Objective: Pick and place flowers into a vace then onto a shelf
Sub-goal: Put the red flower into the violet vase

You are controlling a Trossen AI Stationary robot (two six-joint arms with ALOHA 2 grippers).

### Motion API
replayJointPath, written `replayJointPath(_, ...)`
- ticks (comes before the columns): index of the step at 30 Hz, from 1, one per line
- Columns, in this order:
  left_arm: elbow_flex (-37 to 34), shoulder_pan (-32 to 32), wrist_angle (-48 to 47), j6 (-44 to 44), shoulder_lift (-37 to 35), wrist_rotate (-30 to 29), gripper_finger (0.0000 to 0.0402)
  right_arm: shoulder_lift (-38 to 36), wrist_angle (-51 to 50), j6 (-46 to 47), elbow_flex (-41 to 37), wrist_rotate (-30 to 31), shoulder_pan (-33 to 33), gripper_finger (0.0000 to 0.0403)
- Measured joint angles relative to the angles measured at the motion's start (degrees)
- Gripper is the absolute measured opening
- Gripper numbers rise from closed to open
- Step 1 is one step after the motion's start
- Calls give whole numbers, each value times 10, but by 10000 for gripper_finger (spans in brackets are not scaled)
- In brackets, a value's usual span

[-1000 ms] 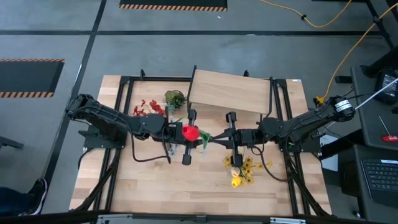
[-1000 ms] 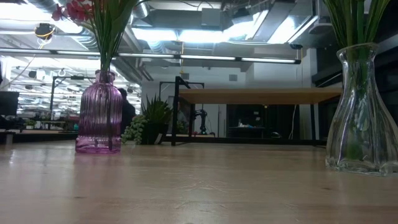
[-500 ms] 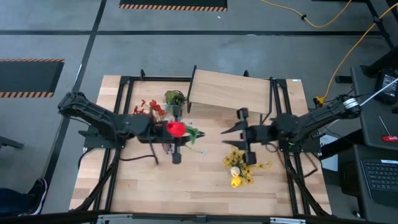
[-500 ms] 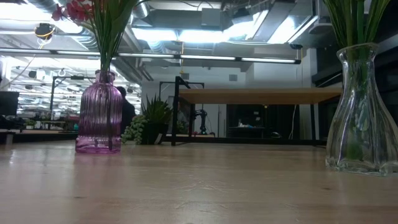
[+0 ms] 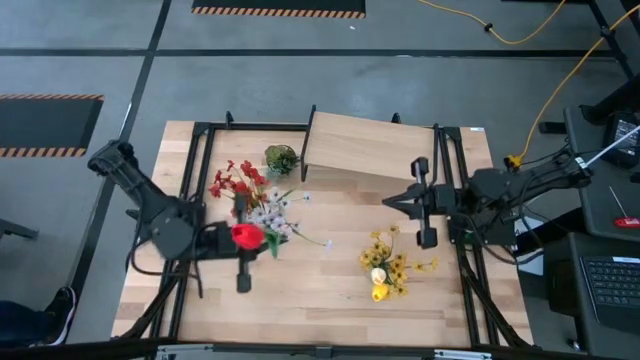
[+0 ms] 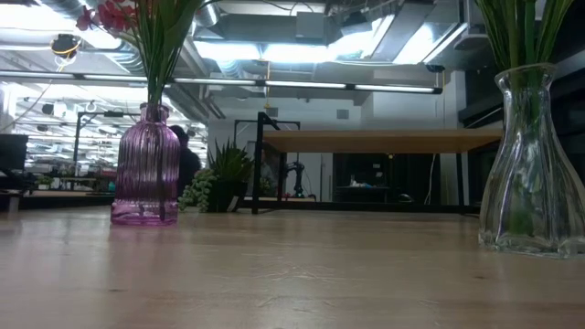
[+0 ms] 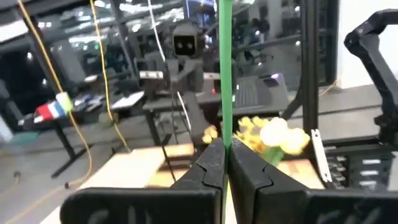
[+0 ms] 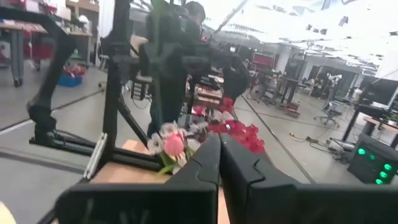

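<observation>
My left gripper is shut on the green stem of a red tulip and holds it over the table's left half. Beside the tulip stands a white blossom bunch. Red cluster flowers stand in a purple vase. Yellow flowers stand in a clear glass vase. The light-wood shelf stands at the far middle. My right gripper is shut on nothing, in the air at the right, in front of the shelf. My left gripper pinches the tulip's green stem between its two fingers. The fingers lie level and across the stem, coming from the table's left. The stem stands upright, with the red bloom above the fingers. Its lower end is hidden by the gripper.
A flowerless green leafy bunch stands at the far side, left of the shelf. Black frame rails run along the table's left and right sides. Bare wood lies along the near edge.
My left gripper has swung toward the table's left and near edges, carrying the red tulip away from the middle. My right gripper has drawn back from the tulip toward the table's right and far edges and has risen.
</observation>
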Motion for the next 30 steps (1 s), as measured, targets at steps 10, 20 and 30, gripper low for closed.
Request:
replayJointPath(10, 0, -157, -39, -56, 0, -297, 3, -3, -54, -7, 0, 1, 0, 3)
replayJointPath(20, -102, -183, -142, -302, 19, -398, 3, 9, -47, 10, -37, 67, 0, 1)
replayJointPath(30, -227, -159, -136, -494, 20, -405, 3, 12, -56, 40, -74, 126, -1, 1)
